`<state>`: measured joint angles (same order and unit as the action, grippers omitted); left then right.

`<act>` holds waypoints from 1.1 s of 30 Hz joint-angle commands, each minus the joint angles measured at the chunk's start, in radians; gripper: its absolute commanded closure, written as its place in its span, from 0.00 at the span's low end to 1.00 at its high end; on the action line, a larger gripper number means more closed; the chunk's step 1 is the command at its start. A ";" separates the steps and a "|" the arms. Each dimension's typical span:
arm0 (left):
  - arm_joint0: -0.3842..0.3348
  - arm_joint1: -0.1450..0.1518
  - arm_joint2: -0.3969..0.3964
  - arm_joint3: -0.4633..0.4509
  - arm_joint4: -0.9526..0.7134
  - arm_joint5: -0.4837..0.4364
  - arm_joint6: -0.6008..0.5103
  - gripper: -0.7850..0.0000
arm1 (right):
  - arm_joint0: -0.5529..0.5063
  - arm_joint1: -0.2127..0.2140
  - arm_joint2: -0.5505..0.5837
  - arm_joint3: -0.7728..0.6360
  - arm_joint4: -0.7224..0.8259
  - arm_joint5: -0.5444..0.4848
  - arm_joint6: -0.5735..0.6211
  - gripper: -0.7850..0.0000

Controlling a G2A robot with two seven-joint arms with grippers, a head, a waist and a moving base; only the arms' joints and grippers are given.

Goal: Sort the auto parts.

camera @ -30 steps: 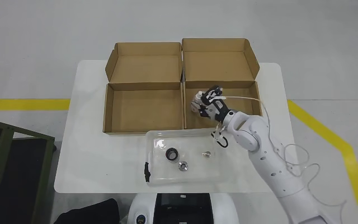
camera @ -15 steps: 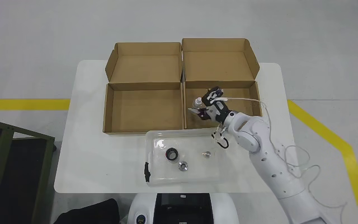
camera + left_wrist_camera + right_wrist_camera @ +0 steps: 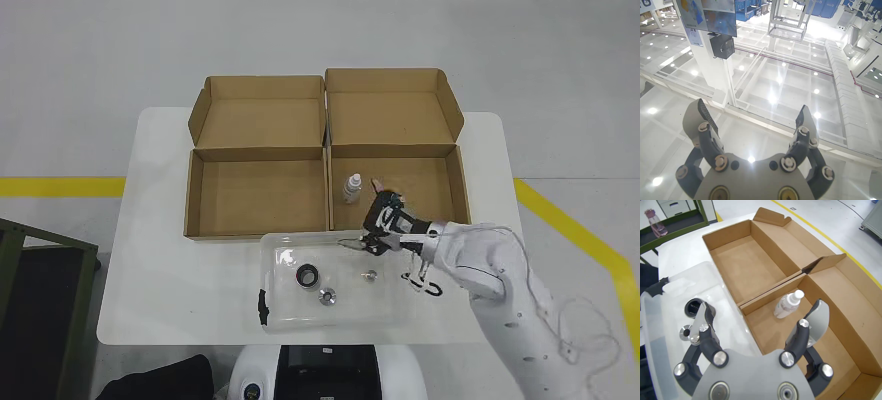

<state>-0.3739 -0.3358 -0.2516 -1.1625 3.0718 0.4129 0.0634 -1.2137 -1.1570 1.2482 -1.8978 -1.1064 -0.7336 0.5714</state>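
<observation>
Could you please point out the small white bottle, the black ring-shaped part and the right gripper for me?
small white bottle [image 3: 786,307]: right wrist view, on its body.
black ring-shaped part [image 3: 692,307]: right wrist view, on its hollow centre.
right gripper [image 3: 762,305]: right wrist view, midway between its fingertips.

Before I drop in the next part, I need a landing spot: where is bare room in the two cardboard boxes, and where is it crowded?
One box has a wholly bare floor. The other box is bare from the bottle to its outer wall. Crowded: the clear bin, holding three parts, with the open right tool over its rim.
</observation>
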 commanded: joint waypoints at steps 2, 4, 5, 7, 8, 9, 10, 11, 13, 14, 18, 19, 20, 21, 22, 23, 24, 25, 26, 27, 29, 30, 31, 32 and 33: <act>0.000 0.000 0.000 0.000 0.000 0.000 0.000 0.00 | -0.036 0.013 0.008 -0.061 -0.005 -0.082 0.065 0.00; 0.000 0.000 0.000 0.000 0.000 0.000 0.000 0.00 | -0.053 0.019 0.008 -0.084 -0.003 -0.120 0.099 0.00; 0.000 0.000 0.000 0.000 0.000 0.000 0.000 0.00 | -0.059 0.022 0.008 -0.094 -0.004 -0.135 0.113 0.00; 0.000 0.000 0.000 0.000 0.000 0.000 0.000 0.00 | -0.071 0.029 0.008 -0.111 -0.017 -0.157 0.147 0.00; 0.000 0.000 0.000 0.000 0.000 0.000 0.000 0.00 | -0.077 0.031 0.008 -0.118 -0.022 -0.157 0.156 0.00; 0.000 0.000 0.000 0.000 0.000 0.000 0.000 0.00 | -0.083 0.033 0.008 -0.125 -0.037 -0.160 0.169 0.00; 0.000 0.000 0.000 0.000 0.000 0.000 0.000 0.00 | -0.089 0.036 0.005 -0.131 -0.059 -0.163 0.188 0.00; 0.000 0.000 0.000 0.000 0.000 0.000 0.000 0.00 | -0.095 0.038 0.001 -0.136 -0.070 -0.161 0.195 0.00; 0.000 0.000 0.000 0.000 0.000 0.000 0.000 0.00 | -0.105 0.042 -0.005 -0.140 -0.102 -0.159 0.219 0.00; 0.000 0.000 0.000 0.000 0.000 0.000 0.000 0.00 | -0.110 0.043 -0.010 -0.143 -0.117 -0.157 0.230 0.00; 0.000 0.000 0.000 0.000 0.000 0.000 0.000 0.00 | -0.122 0.049 -0.033 -0.147 -0.157 -0.173 0.273 0.00; 0.000 0.000 0.000 0.000 0.000 0.000 0.000 0.00 | -0.125 0.051 -0.043 -0.147 -0.163 -0.181 0.286 0.00; 0.000 0.000 0.000 0.000 0.000 0.000 0.000 0.00 | -0.125 0.053 -0.050 -0.147 -0.171 -0.187 0.301 0.00; 0.000 0.000 0.000 0.000 0.000 0.000 0.000 0.00 | -0.126 0.054 -0.057 -0.148 -0.176 -0.188 0.312 0.00; 0.000 0.000 0.000 0.000 0.000 0.000 0.000 0.00 | -0.125 0.055 -0.065 -0.149 -0.180 -0.190 0.323 0.00; 0.000 0.000 0.000 0.000 0.000 0.000 0.000 0.00 | -0.125 0.057 -0.073 -0.147 -0.189 -0.185 0.330 0.00; 0.000 0.000 0.000 0.000 0.000 0.000 0.000 0.00 | -0.123 0.058 -0.082 -0.147 -0.202 -0.179 0.336 0.00; 0.000 0.000 0.000 0.000 0.000 0.000 0.000 0.00 | -0.120 0.059 -0.090 -0.145 -0.206 -0.176 0.339 0.00; 0.000 0.000 0.000 0.000 0.000 0.000 0.000 0.00 | -0.116 0.061 -0.098 -0.140 -0.212 -0.172 0.343 0.00; 0.000 0.000 0.000 0.000 0.000 0.000 0.000 0.00 | -0.111 0.062 -0.107 -0.137 -0.221 -0.168 0.347 0.00; 0.000 0.000 0.000 0.000 0.000 0.000 0.000 0.00 | -0.101 0.063 -0.123 -0.128 -0.230 -0.159 0.356 0.04; 0.000 0.000 0.000 0.000 0.000 0.000 0.000 0.00 | -0.095 0.064 -0.132 -0.121 -0.236 -0.153 0.362 0.04; 0.000 0.000 0.000 0.000 0.000 0.000 0.000 0.00 | -0.088 0.064 -0.140 -0.114 -0.239 -0.147 0.368 0.05; 0.000 0.000 0.000 0.000 0.000 0.000 0.000 0.00 | -0.081 0.063 -0.148 -0.106 -0.241 -0.141 0.374 0.07; 0.000 0.000 0.000 0.000 0.000 0.000 0.000 0.00 | -0.074 0.063 -0.159 -0.099 -0.250 -0.134 0.381 0.11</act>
<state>-0.3739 -0.3358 -0.2516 -1.1625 3.0718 0.4129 0.0634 -1.2964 -1.0933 1.1007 -2.0054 -1.3486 -0.8757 0.9443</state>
